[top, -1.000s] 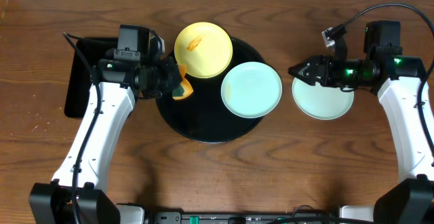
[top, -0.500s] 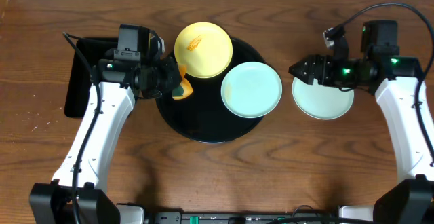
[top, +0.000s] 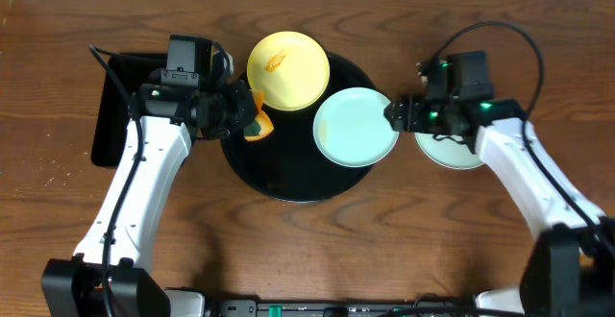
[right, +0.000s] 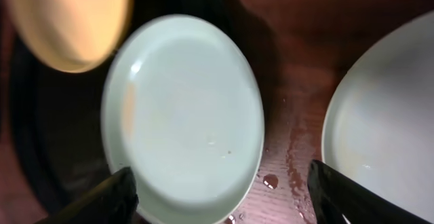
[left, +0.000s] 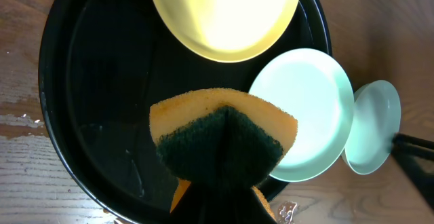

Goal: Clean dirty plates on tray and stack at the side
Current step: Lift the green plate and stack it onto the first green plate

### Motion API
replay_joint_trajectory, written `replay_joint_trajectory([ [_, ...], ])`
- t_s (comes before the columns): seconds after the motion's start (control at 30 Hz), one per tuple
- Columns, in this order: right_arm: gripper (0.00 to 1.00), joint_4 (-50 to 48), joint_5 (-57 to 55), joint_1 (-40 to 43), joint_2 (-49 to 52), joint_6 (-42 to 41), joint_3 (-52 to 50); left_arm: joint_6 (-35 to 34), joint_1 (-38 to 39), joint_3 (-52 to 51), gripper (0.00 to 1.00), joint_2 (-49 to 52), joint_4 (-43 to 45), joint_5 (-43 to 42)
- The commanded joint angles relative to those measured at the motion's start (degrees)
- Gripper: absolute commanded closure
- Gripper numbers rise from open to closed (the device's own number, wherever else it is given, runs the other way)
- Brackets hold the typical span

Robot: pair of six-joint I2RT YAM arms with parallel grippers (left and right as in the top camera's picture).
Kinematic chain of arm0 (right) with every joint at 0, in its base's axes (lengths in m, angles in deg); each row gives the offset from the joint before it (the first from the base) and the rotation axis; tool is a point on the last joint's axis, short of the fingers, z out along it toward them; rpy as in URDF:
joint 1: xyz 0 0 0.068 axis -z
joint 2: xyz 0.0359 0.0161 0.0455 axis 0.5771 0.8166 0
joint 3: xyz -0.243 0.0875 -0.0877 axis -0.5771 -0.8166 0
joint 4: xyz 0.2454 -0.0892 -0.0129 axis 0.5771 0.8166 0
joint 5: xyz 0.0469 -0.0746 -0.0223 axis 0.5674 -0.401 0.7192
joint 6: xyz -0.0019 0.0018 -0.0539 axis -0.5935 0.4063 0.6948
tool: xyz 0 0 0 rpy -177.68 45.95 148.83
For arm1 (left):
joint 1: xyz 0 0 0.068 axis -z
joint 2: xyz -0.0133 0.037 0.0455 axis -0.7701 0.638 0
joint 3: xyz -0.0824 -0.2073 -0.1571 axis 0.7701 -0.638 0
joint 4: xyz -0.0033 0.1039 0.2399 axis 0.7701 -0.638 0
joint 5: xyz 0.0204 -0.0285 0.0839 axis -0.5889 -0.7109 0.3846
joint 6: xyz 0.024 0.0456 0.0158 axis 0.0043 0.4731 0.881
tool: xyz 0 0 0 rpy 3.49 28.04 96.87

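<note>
Looks like a robotics lab bench, not a kitchen. Told by two white robot arms [top: 144, 178] fixed at the edge of a wooden table [top: 384, 250].

left arm: reaches in from the left of the tray [top: 288, 190], forearm angled toward it.
left gripper [top: 246, 113]: over tray's left edge, clamped on sponge [top: 258, 125].
right arm: elbow bent, wrist pointing left.
right gripper [top: 392, 115]: at tray's right edge, jaws spread wide.
</note>
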Motion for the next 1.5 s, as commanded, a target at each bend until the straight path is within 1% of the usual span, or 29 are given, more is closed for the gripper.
replay_joint_trajectory([
  [0.0,0.23,-1.16,-3.1,-1.01,4.44,-2.49,-0.68,0.98,-0.11,-0.22,0.93,-0.24,0.02,0.31],
  [0.17,0.24,-2.71,-2.38,-1.01,10.08,-3.28,-0.68,0.98,-0.11,-0.22,0.93,-0.24,0.02,0.31],
  [0.3,0.29,-3.56,-0.31,-1.01,12.66,-3.28,-0.68,0.98,-0.11,-0.22,0.93,-0.24,0.04,0.31],
  [0.43,0.36,-3.96,-0.24,-1.01,13.0,-3.28,-0.68,0.98,-0.11,-0.22,0.93,-0.24,0.04,0.33],
  [0.5,0.44,-4.15,-0.24,-1.01,13.0,-3.28,-0.68,0.98,-0.11,-0.22,0.93,-0.24,0.07,0.33],
  [0.63,0.69,-4.13,-0.24,-1.01,13.03,-3.28,-0.68,0.98,-0.11,-0.22,0.93,-0.24,0.07,0.33],
  [0.77,0.91,-4.15,-0.24,-1.01,13.03,-3.28,-0.68,0.98,-0.11,-0.22,0.92,-0.24,0.07,0.33],
  [0.8,0.99,-4.15,-0.24,-1.01,13.0,-3.28,-0.68,0.98,-0.11,-0.22,0.92,-0.24,0.07,0.33],
  [1.17,0.99,-2.21,-0.26,-0.92,10.64,-3.26,-0.66,0.98,-0.11,-0.22,0.93,-0.24,0.04,0.31],
  [1.47,0.99,1.42,-0.57,0.74,0.24,-2.16,-0.66,0.98,-0.11,-0.22,0.92,-0.24,0.02,0.31],
])
